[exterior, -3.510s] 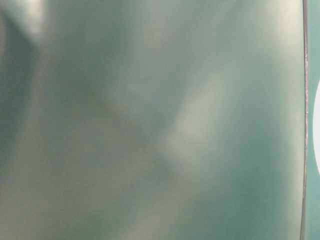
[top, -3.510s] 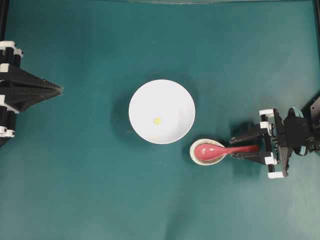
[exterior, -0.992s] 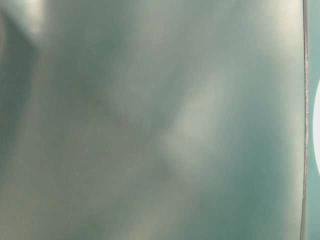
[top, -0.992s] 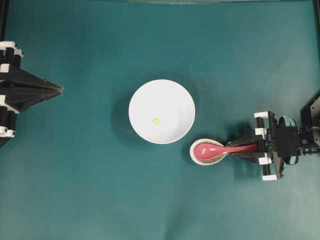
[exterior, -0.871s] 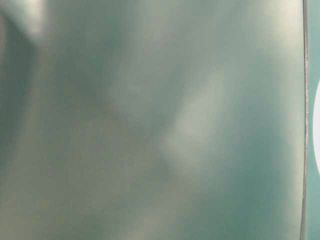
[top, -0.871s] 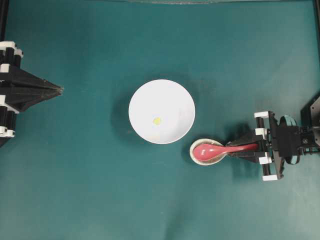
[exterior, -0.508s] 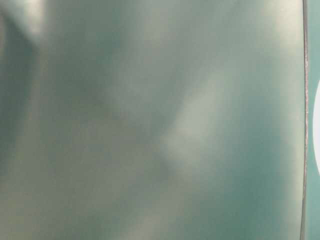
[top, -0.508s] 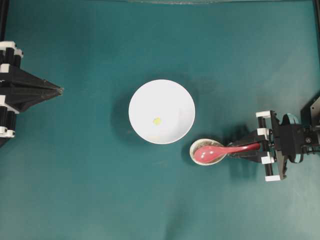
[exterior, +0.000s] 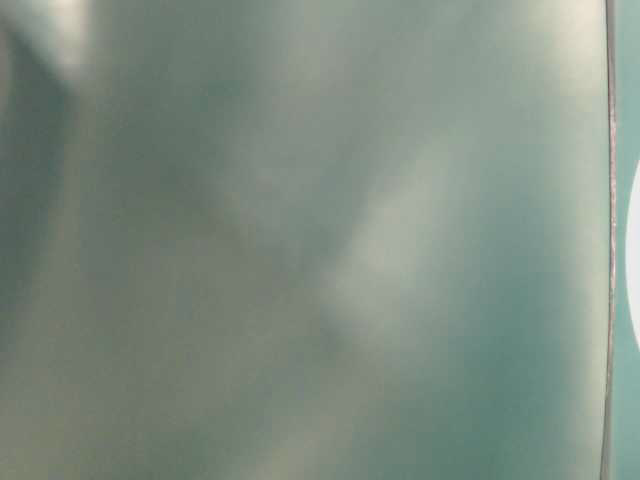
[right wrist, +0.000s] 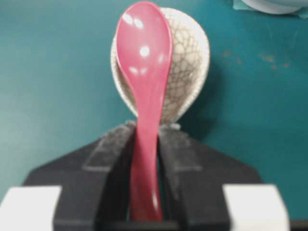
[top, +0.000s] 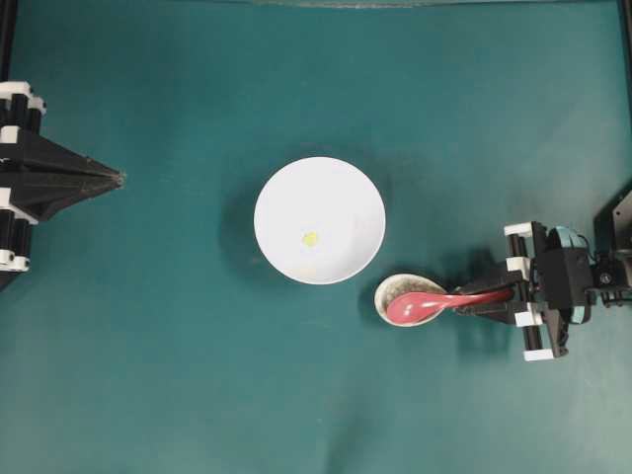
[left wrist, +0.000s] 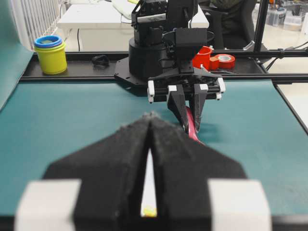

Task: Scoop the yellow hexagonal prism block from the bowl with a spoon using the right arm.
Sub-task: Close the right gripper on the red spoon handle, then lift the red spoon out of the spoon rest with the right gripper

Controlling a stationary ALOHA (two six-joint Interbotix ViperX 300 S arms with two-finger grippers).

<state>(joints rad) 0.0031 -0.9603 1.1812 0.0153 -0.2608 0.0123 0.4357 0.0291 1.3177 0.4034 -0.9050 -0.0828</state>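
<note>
The white bowl (top: 336, 188) sits mid-table with the tiny yellow hexagonal prism block (top: 310, 238) on its floor. The pink-red spoon (top: 413, 308) has its scoop over the near part of a small speckled dish (top: 399, 286). Its handle runs right into my right gripper (top: 472, 299), which is shut on it. In the right wrist view the spoon (right wrist: 144, 53) fills the gap between the black fingers (right wrist: 110, 159), its scoop over the left half of the dish (right wrist: 190, 57). My left gripper (top: 118, 179) rests shut at the far left, holding nothing.
In the left wrist view the shut left gripper (left wrist: 150, 118) points at the right arm; beyond the mat stand a yellow cup with blue rings (left wrist: 50, 54) and red tape rolls (left wrist: 219, 60). The table-level view is a teal blur.
The spoon's scoop has slid off the dish's centre toward the table's front edge, uncovering the dish's far side. The right gripper shifted slightly with it. The left arm stayed still.
</note>
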